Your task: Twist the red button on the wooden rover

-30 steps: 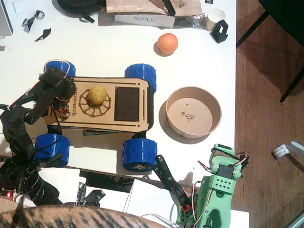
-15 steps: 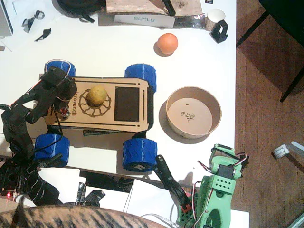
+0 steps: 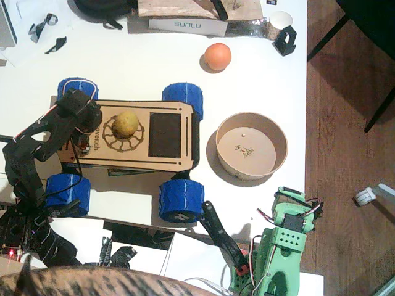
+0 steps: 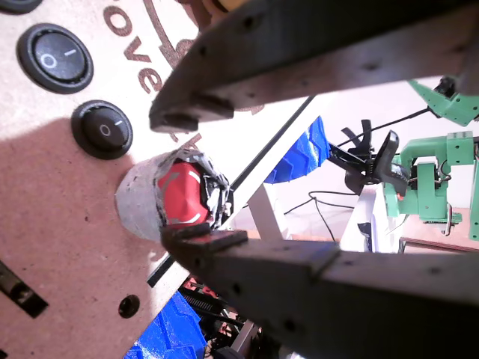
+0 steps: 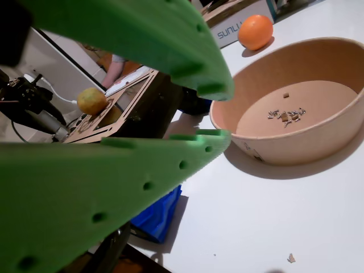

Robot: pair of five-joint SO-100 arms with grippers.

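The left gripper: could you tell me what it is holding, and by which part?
The left gripper brackets the red button across its sides; firm contact cannot be told.

A round tan bowl (image 3: pixel 251 146) sits on the white desk (image 3: pixel 142 68) toward 3 o'clock, with small scraps on its floor. An orange ball (image 3: pixel 217 57) lies at 1 o'clock, apart from the bowl. A white box marked SUNLU (image 3: pixel 187 26) lies at 12 o'clock along the far edge, and a small black stand (image 3: pixel 285 41) sits right of it
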